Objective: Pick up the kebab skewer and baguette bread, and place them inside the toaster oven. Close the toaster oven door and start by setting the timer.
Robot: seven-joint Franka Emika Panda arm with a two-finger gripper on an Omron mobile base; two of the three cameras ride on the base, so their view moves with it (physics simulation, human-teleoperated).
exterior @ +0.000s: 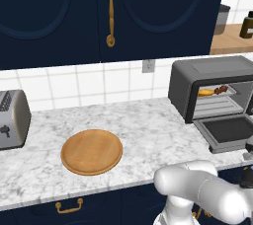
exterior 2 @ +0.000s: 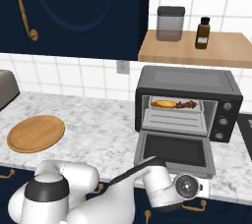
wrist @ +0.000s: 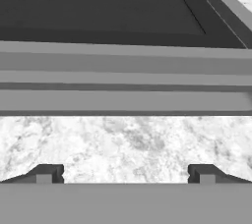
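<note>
The toaster oven (exterior: 207, 73) (exterior 2: 187, 83) stands at the right of the marble counter. Its door (exterior: 230, 130) (exterior 2: 174, 152) hangs open, lying flat toward the counter's front edge. Inside on the wire rack lie the baguette bread (exterior: 206, 92) (exterior 2: 164, 103) and, just right of it, the kebab skewer (exterior: 221, 90) (exterior 2: 186, 104). My gripper (wrist: 125, 174) is open, its fingertips wide apart with nothing between them. It sits low at the counter's front, facing the door's outer edge (wrist: 123, 80) over a strip of marble. The hand (exterior 2: 187, 186) shows just below the door.
A round wooden plate (exterior: 92, 151) (exterior 2: 35, 133) lies bare at the counter's left. A silver slot toaster (exterior: 12, 119) stands at the far left. Above the oven, a wooden shelf holds a jar (exterior 2: 171, 22) and a dark bottle (exterior 2: 202, 33). Dark blue cabinets hang overhead.
</note>
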